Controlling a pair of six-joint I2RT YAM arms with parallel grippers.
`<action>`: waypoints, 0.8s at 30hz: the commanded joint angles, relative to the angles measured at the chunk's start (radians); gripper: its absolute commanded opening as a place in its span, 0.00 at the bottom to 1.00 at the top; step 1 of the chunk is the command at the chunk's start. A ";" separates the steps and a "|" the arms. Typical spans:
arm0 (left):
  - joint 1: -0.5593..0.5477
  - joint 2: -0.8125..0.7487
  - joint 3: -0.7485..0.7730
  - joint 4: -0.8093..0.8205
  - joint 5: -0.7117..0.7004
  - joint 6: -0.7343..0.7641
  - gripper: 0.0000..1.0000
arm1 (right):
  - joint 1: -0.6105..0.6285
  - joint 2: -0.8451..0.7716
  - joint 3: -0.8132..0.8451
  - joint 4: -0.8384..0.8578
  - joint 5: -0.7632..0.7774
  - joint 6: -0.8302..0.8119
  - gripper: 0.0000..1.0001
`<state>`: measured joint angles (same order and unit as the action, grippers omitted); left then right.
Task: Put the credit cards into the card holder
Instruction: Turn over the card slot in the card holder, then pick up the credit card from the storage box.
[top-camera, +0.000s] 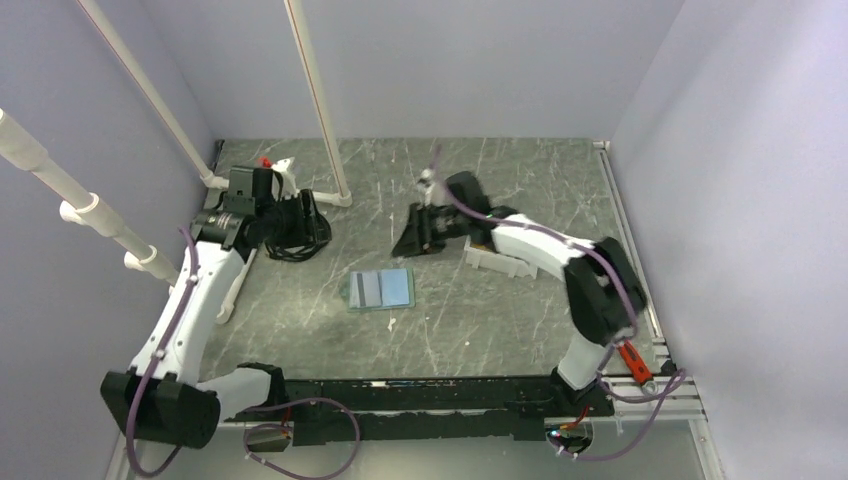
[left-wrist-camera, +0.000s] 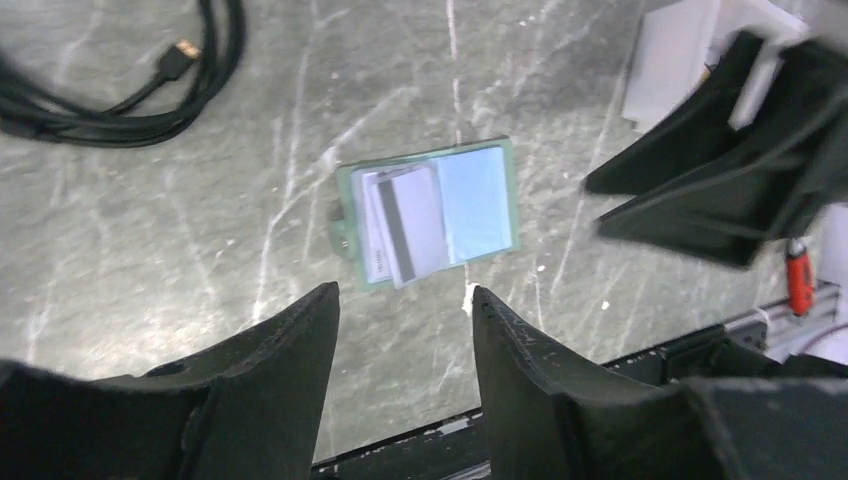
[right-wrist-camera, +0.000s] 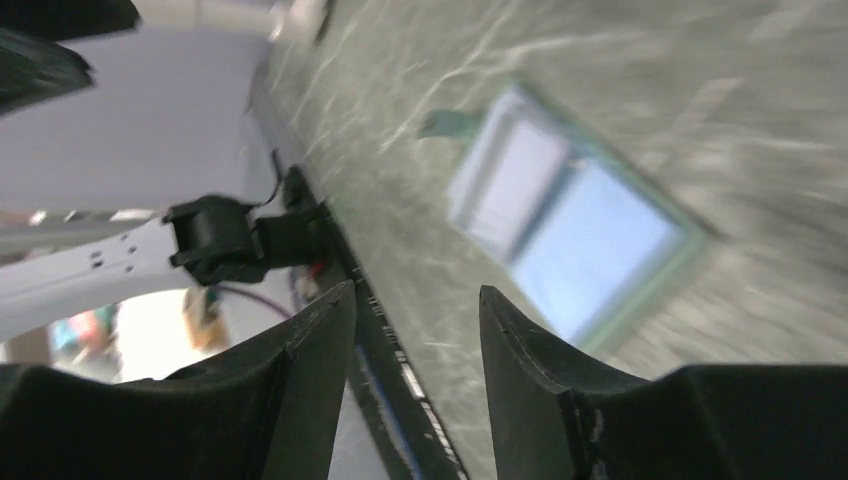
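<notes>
The card holder lies open and flat on the table, sage-green rim, light blue inside. In its left half sit pale credit cards, the top one with a dark stripe; I cannot tell how far into the slots they go. My left gripper hovers open above the table beyond and to the left of the holder, nothing between its fingers. My right gripper is also open and empty, raised beyond and to the right of the holder, and it shows in the left wrist view too.
A coiled black cable with a USB plug lies at the back left by the left gripper. A white plastic bin stands under the right arm. White pipes rise at the back left. Walls close in the table.
</notes>
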<state>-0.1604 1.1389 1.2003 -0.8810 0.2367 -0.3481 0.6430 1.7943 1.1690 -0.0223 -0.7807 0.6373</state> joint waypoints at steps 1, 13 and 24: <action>0.001 0.102 0.011 0.124 0.197 0.017 0.58 | -0.146 -0.237 -0.050 -0.328 0.262 -0.251 0.54; -0.012 0.297 -0.021 0.286 0.400 0.031 0.71 | -0.556 -0.322 -0.122 -0.514 0.625 -0.270 0.77; -0.395 0.575 0.121 0.646 0.287 -0.227 0.74 | -0.561 -0.146 -0.109 -0.431 0.628 -0.209 0.81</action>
<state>-0.4480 1.5948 1.2091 -0.4191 0.6060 -0.4873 0.0807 1.6020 1.0306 -0.4889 -0.1802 0.4042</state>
